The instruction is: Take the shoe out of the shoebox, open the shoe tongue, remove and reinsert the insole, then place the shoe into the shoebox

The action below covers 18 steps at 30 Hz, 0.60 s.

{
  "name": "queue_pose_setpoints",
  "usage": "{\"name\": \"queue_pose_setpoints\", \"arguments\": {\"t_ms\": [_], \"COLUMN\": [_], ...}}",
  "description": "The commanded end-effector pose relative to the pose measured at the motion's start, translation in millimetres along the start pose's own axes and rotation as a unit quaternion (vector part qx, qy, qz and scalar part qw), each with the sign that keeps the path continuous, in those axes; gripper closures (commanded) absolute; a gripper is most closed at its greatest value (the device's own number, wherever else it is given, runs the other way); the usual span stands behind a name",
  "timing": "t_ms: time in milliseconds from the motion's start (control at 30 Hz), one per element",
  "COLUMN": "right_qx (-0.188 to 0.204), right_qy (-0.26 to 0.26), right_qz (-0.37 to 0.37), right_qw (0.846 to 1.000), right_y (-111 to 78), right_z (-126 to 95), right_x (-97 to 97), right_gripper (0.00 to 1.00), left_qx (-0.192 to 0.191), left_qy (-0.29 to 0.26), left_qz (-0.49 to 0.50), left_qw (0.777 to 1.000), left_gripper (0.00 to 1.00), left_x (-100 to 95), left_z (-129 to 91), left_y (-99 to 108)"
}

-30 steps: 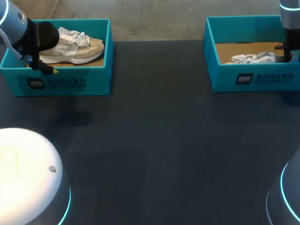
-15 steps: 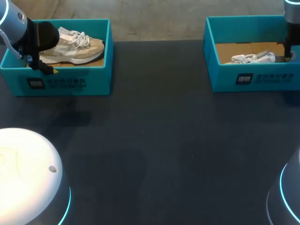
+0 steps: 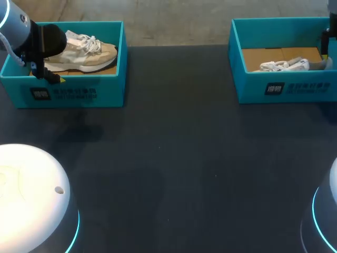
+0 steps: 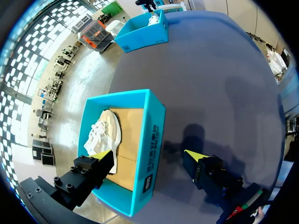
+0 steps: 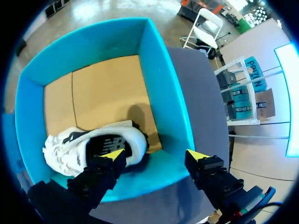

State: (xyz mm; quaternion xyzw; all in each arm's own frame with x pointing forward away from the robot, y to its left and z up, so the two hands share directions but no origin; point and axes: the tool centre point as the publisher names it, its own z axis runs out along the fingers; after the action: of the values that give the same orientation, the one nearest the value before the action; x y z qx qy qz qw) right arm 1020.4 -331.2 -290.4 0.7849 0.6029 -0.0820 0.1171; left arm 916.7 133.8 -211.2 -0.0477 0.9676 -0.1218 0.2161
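Observation:
A beige and white sneaker [image 3: 84, 52] lies in the teal shoebox [image 3: 79, 92] at the table's far left. My left gripper [image 4: 147, 154] is open and hangs over that box's front wall: one finger over the sneaker's [image 4: 105, 133] heel, the other over the table. A white sneaker [image 3: 284, 65] sits upright in the second teal shoebox [image 3: 279, 88] at the far right. My right gripper [image 5: 154, 153] is open above that box, holding nothing. One of its fingers is over the white sneaker [image 5: 93, 144], the other near the box wall [image 5: 170, 98].
The dark table [image 3: 184, 158] stretches between the two boxes. My right arm [image 3: 330, 37] shows only at the far right edge of the head view. White robot bases [image 3: 31, 200] sit at both near corners.
My right gripper has opened and lifted away to the right, leaving the white sneaker lying in its box. The left arm has not moved.

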Motion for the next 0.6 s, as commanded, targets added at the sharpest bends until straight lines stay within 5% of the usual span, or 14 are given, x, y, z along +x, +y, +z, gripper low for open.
{"name": "queue_pose_setpoints", "arguments": {"t_ms": [33, 600], "right_qx": [-0.020, -0.051], "right_qy": [0.006, 0.075], "right_qz": [-0.008, -0.079], "right_qw": [1.000, 0.993], "right_y": [-21.0, -59.9], "right_z": [-20, -67], "right_x": [-3.2, 25.4], "right_gripper": [0.14, 0.00], "left_qx": [-0.002, -0.002], "left_qy": [0.000, 0.000], "left_qz": [0.000, 0.000], "left_qw": [1.000, 1.000], "left_gripper": [0.00, 0.00], "left_x": [0.6, 0.6], "left_z": [0, 0], "left_y": [0, 0]}}
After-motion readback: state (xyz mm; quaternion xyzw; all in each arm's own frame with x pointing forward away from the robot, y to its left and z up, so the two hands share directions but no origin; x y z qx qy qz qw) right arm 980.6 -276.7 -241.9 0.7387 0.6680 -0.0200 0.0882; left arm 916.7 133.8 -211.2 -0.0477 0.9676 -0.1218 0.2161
